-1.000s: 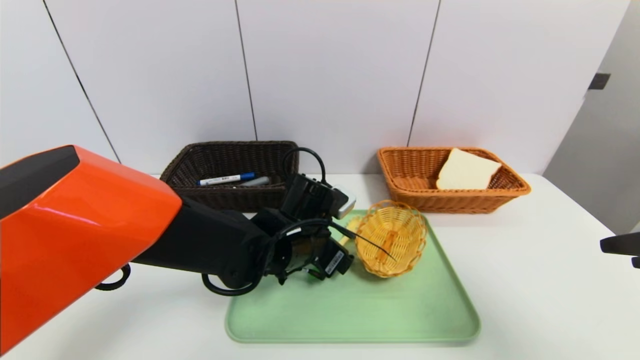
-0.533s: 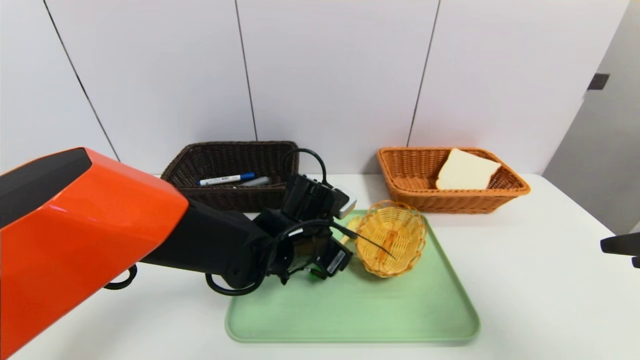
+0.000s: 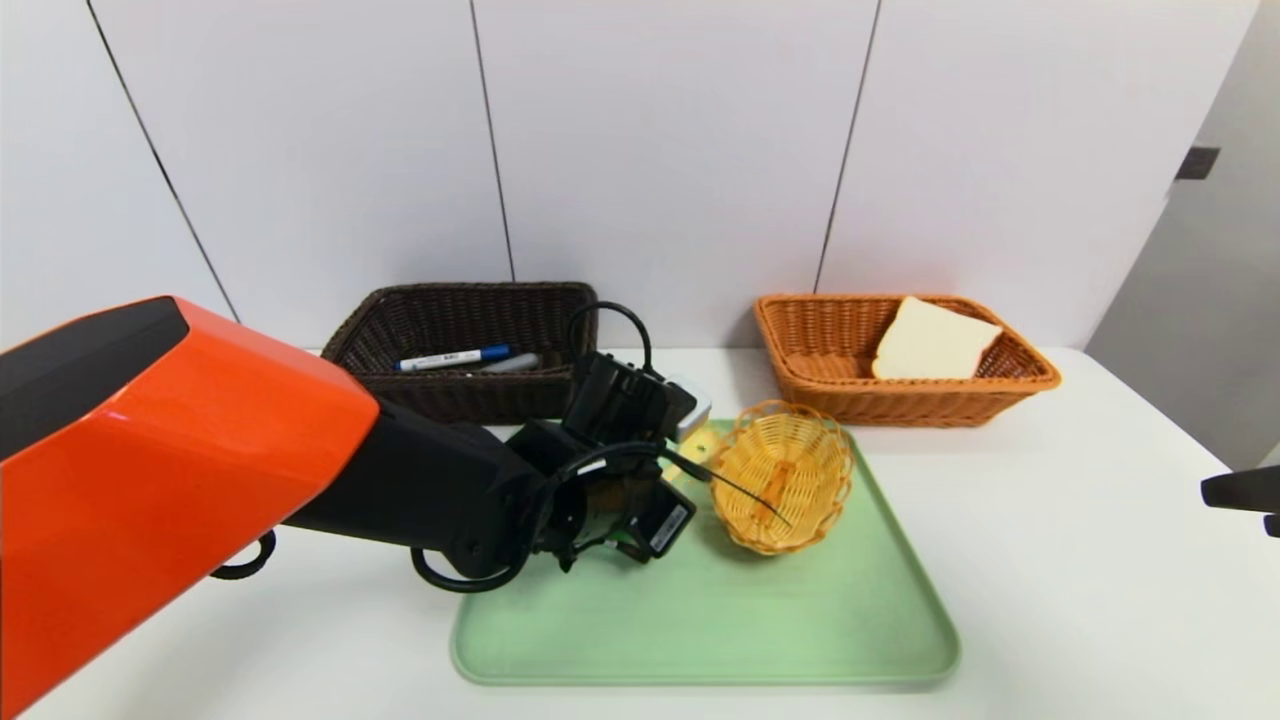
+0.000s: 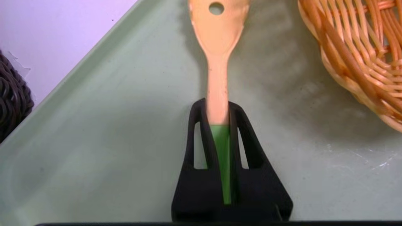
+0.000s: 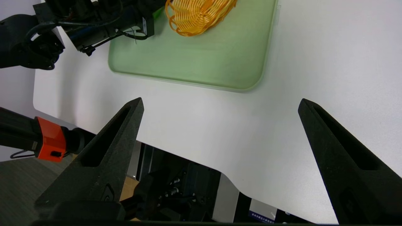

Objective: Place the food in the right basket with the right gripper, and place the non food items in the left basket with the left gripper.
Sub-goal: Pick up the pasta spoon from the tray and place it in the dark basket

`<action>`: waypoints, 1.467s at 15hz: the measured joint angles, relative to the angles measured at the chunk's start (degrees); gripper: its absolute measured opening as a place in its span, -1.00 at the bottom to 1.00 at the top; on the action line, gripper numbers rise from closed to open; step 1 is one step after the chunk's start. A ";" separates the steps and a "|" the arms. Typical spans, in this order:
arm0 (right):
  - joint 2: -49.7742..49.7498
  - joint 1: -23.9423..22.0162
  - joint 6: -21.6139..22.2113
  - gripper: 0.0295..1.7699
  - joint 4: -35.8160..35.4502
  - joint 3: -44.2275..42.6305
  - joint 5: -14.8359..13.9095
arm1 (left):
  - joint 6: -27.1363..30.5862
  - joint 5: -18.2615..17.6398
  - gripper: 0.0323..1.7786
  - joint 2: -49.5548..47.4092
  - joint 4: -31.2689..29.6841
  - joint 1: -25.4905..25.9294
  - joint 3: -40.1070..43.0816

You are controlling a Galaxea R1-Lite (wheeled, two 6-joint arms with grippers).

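My left gripper [image 4: 216, 105] is low over the green tray [image 3: 720, 620], shut on a slim utensil [image 4: 216, 37] with a peach head that has a hole in it and a green handle between the jaws. In the head view that gripper [image 3: 650, 505] sits just left of a small yellow wicker basket [image 3: 782, 475] lying tilted on the tray. The dark brown left basket [image 3: 380, 345] holds a blue-capped marker [image 3: 452, 357]. The orange right basket [image 3: 900, 405] holds a slice of bread [image 3: 930, 342]. My right gripper [image 5: 220, 103] hangs open and empty above the table's near right edge.
The white table [image 3: 1080, 560] has bare room right of the tray. Both baskets stand against the white wall behind the tray. My orange left arm [image 3: 170, 460] covers the table's near left side. The right gripper's tip [image 3: 1240, 490] shows at the head view's right edge.
My left gripper's jaws have closed on the utensil's handle. The utensil's peach head now shows more clearly beside the wicker basket. The right arm has not moved.
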 joint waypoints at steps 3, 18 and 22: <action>-0.09 0.00 0.07 0.92 0.07 0.00 0.07 | 0.06 0.00 -0.89 -0.35 0.09 0.00 0.12; -0.44 0.00 -0.20 0.92 -0.02 0.11 0.55 | 0.48 -0.27 -0.89 -20.57 5.66 3.56 -3.02; -0.68 0.00 -0.20 0.92 0.02 0.38 0.38 | 2.49 -5.69 -0.89 -22.24 16.03 15.04 -14.03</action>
